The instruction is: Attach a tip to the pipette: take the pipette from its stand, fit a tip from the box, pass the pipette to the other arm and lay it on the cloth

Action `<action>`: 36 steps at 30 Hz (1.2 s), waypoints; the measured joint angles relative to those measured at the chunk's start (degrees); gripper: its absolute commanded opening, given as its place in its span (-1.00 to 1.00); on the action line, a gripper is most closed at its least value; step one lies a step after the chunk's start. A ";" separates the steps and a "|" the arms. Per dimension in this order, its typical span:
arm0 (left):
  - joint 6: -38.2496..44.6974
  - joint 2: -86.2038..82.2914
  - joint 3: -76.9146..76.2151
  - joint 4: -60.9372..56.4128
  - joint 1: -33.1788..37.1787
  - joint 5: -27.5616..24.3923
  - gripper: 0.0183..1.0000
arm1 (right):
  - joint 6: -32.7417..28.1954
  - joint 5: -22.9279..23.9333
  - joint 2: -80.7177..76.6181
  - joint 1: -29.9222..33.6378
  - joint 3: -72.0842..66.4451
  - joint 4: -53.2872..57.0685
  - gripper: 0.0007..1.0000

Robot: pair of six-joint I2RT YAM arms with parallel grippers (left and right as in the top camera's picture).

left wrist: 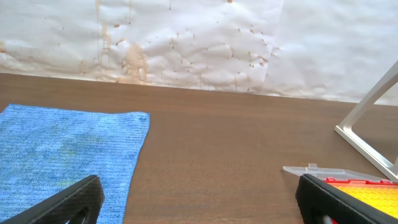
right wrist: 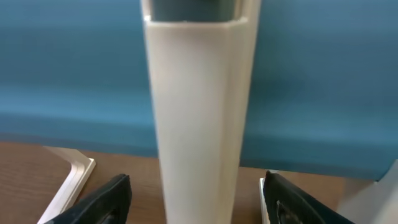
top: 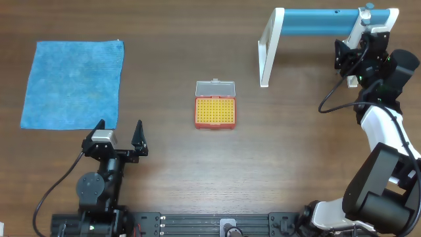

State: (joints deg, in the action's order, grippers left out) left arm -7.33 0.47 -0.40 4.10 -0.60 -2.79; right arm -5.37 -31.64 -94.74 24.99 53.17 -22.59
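Note:
The white pipette [right wrist: 199, 112] hangs upright on the blue crossbar [top: 316, 23] of its stand at the far right. My right gripper [right wrist: 196, 196] is open, one finger on each side of the pipette body with a small gap to each. In the top view the right gripper [top: 345, 60] sits just in front of the pipette [top: 363, 25]. The orange tip box [top: 215, 112], filled with yellow tips and with its clear lid folded back, stands mid-table. A blue cloth [top: 72, 84] lies flat at the far left. My left gripper [top: 118, 137] stands open and empty near its base.
The stand's white side frame [top: 265, 52] rises right of the tip box. In the left wrist view the cloth [left wrist: 62, 155], the tip box [left wrist: 357, 185] and the stand's leg [left wrist: 367, 121] lie ahead, with a paper-covered wall [left wrist: 199, 43] behind the table's far edge.

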 measured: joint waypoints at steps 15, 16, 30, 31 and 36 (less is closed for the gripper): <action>0.00 0.00 0.00 0.00 0.00 0.00 1.00 | 1.25 0.46 0.00 0.00 -0.02 -0.15 -0.63; 0.00 0.00 0.00 0.00 0.00 0.00 1.00 | 1.25 0.46 0.00 0.00 -0.02 -0.15 -0.75; 0.00 0.00 0.00 0.00 0.00 0.00 1.00 | 1.68 0.68 2.99 0.00 -0.02 0.22 -0.83; 0.00 0.00 0.00 0.00 0.00 0.00 1.00 | 1.68 0.66 4.33 0.00 -0.02 0.28 -0.84; 0.00 0.00 0.00 0.00 0.00 0.00 1.00 | 3.69 -0.87 15.17 0.00 -0.02 0.22 -0.85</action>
State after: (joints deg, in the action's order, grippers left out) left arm -7.33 0.47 -0.40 4.10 -0.60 -2.79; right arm -1.67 -32.51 -79.57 24.99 53.15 -22.37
